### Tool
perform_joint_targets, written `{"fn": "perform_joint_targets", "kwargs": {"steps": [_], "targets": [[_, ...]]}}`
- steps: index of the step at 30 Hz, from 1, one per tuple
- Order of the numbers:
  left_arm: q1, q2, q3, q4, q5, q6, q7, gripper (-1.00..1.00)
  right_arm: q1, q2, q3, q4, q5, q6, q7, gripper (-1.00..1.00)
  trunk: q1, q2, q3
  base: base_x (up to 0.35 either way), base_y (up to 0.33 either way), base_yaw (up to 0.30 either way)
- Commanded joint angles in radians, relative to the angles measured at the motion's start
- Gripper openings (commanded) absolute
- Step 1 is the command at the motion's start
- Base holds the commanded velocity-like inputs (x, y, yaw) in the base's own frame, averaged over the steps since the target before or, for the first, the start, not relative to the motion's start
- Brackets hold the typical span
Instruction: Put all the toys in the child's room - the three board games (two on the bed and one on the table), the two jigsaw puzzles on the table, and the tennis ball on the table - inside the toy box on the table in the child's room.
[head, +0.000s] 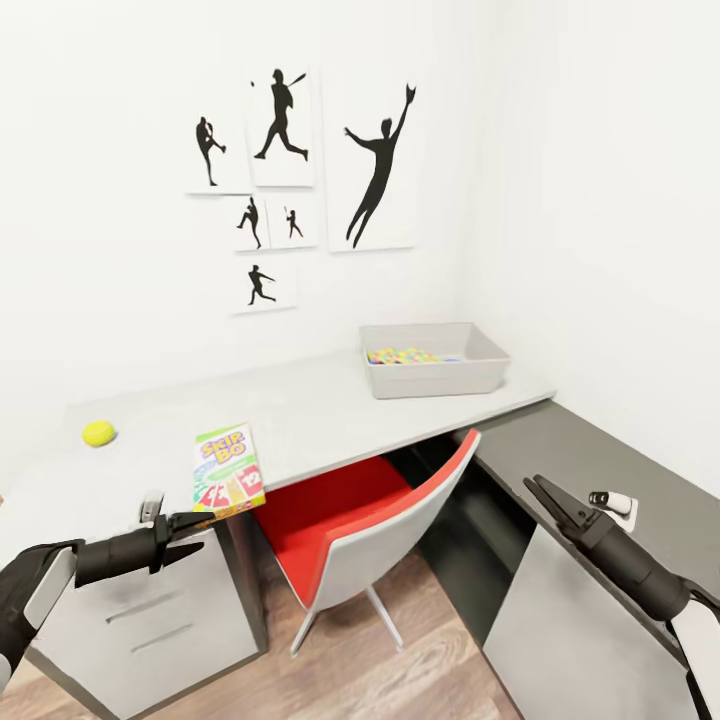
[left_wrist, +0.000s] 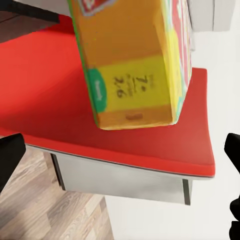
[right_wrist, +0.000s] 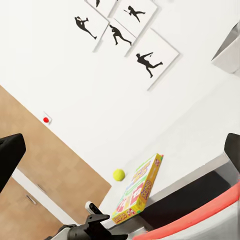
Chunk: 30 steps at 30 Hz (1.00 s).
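The yellow-green-red Skip-Bo board game (head: 228, 470) lies on the pale table (head: 330, 410), its near end sticking out over the front edge. My left gripper (head: 198, 535) hovers just short of that end, open, fingers wide apart. The left wrist view has the box's end (left_wrist: 132, 65) ahead of the fingers, not between them. The tennis ball (head: 99, 432) rests at the table's left. Further back right stands the grey toy box (head: 435, 375), with a bright jigsaw puzzle (head: 405, 356) inside. My right gripper (head: 545, 492) hangs open over the lower dark top's edge.
A red-seated chair with a grey back (head: 340, 520) stands under the table, to the right of the Skip-Bo box. White drawers (head: 150, 620) sit under my left arm. The dark grey top (head: 600, 460) runs along the right wall, with a small white object (head: 615, 503) on it.
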Motion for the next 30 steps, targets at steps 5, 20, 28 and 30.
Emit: {"fn": "perform_joint_targets", "kwargs": {"steps": [5,20,28,30], "targets": [[-0.001,-0.001,0.001,0.0,-0.002,0.004,-0.004,1.0,-0.001,0.0,0.0,0.0,-0.005,0.006,0.0,1.0,0.0,0.0,-0.001,0.126,-0.001,0.0],[-0.001,-0.001,0.001,0.0,-0.002,0.002,-0.005,1.0,-0.001,0.0,0.0,-0.001,-0.005,0.006,0.0,1.0,0.0,0.0,-0.001,0.062,0.0,0.0],[-0.001,-0.001,0.001,0.0,-0.002,0.002,-0.005,1.0,-0.001,0.0,0.0,0.0,-0.005,0.006,0.0,1.0,0.0,0.0,-0.001,0.013,0.0,0.0],[-0.001,-0.001,0.002,0.0,-0.002,0.002,-0.005,1.0,-0.001,0.0,0.0,0.0,-0.005,0.006,0.0,1.0,0.0,0.0,-0.001,0.001,0.0,0.0]]}}
